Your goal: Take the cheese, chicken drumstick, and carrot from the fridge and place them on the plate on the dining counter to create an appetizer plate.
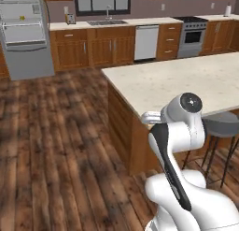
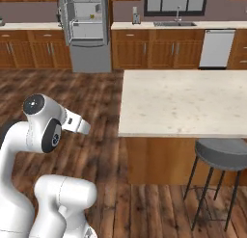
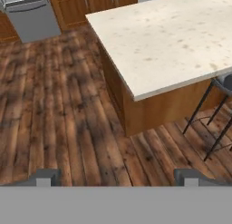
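Meanwhile, the white arm's two-finger gripper [image 3: 117, 177] hangs above the dark plank floor [image 3: 59, 119] with jaws spread wide and nothing between them, beside the corner of the long beige speckled stone dining counter [image 3: 167, 41]. Across the kitchen, the tall grey fridge [image 2: 87, 30] stands open against the wall, something small and yellow on a shelf, too small to identify. A grey round stool [image 2: 222, 152] sits at the counter's near side.

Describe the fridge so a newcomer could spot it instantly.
Start at the back wall's run of brown wooden cabinets, left of the sink and window. The fridge breaks that row: a tall grey unit, open on its pale shelves, the only grey, full-height thing among low wooden cabinet fronts.
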Motion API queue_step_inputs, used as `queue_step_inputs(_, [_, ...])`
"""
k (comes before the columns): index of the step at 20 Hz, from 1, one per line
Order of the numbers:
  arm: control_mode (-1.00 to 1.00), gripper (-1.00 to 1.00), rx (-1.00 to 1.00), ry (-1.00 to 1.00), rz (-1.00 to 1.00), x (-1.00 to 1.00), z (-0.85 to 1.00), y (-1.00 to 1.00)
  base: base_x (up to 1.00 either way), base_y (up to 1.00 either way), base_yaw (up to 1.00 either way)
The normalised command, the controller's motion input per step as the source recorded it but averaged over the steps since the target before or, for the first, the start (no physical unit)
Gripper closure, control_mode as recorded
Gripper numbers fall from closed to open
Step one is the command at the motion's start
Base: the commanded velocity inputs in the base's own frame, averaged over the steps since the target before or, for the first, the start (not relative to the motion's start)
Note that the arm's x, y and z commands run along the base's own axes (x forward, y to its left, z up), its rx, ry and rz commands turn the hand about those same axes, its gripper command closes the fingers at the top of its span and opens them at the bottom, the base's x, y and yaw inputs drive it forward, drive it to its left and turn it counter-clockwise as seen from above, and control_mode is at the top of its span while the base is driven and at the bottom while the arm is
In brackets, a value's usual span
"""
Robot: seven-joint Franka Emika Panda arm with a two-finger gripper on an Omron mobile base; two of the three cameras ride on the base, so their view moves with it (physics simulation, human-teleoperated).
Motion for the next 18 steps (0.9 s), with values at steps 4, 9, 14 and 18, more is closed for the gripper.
queue_step_inputs(4, [1.0, -1.0, 0.0, 0.0, 0.0, 0.0, 0.0, 0.0, 0.41, 1.0, 0.07])
queue_step_inputs(9, [1.0, -1.0, 0.0, 0.0, 0.0, 0.0, 0.0, 0.0, 0.35, 1.0, 0.24])
queue_step_inputs(14, [1.0, -1.0, 0.0, 0.0, 0.0, 0.0, 0.0, 0.0, 0.94, 0.78, 0.18])
queue_step_inputs(18, [1.0, -1.0, 0.0, 0.0, 0.0, 0.0, 0.0, 0.0, 1.0, 0.06, 0.03])
